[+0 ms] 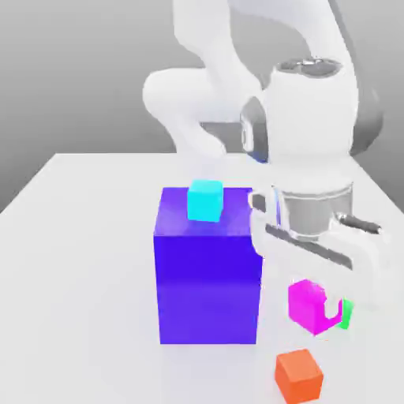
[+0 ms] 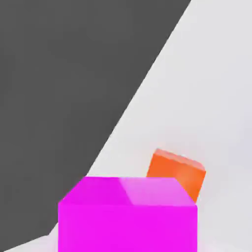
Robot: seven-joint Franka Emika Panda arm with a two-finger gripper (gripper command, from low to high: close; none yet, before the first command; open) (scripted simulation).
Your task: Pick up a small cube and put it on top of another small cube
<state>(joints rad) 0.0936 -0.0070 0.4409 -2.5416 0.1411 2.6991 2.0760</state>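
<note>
My hand [image 1: 319,312], lower right of the exterior frame, is pinched on the magenta cube [image 1: 304,301]. A sliver of the green cube [image 1: 346,313] shows just beside and behind it, toward the exterior view's right; whether the two touch, I cannot tell. The orange cube [image 1: 299,375] rests on the white surface [image 1: 79,205] below them. The big purple-blue block [image 1: 207,276] stands at frame centre, with the cyan cube [image 1: 206,200] on top. In the hand view, magenta fills the lower edge, with orange past it.

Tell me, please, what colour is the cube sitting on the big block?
Cyan cube, clearest in the exterior view.
</note>
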